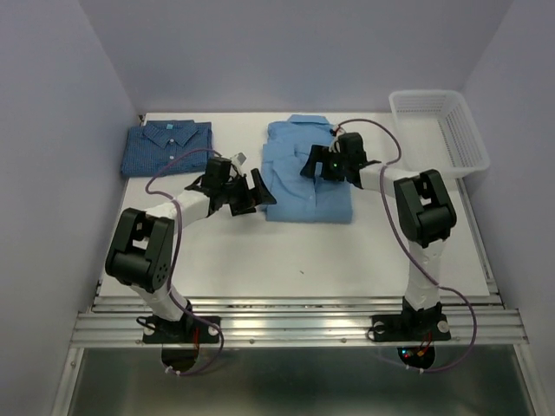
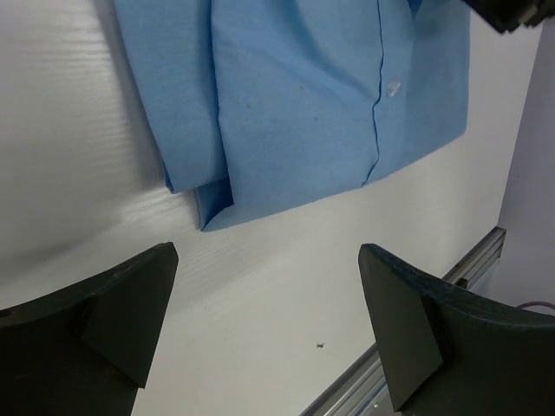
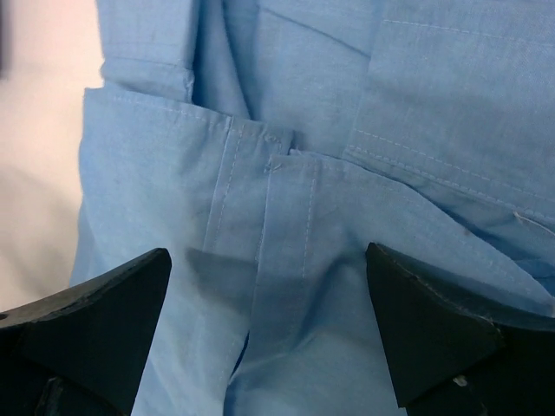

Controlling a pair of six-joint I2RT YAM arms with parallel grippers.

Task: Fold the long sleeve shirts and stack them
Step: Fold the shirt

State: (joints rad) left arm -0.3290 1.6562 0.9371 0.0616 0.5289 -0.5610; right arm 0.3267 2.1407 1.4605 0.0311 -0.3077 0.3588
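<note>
On the white desk (image 1: 347, 260) the folded light-blue shirt (image 1: 308, 184) lies lengthwise front-to-back, directly under the wide, empty jaws of the right arm (image 1: 421, 208), while the equally released jaws of the left arm (image 1: 173, 212) hang just off its left edge and the folded checked shirt (image 1: 169, 146) sits back-left.

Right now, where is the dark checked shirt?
In the top view, the dark checked shirt lies folded at the far left corner of the table. It is apart from the light-blue shirt, which lies to its right, and is not stacked on it.
</note>
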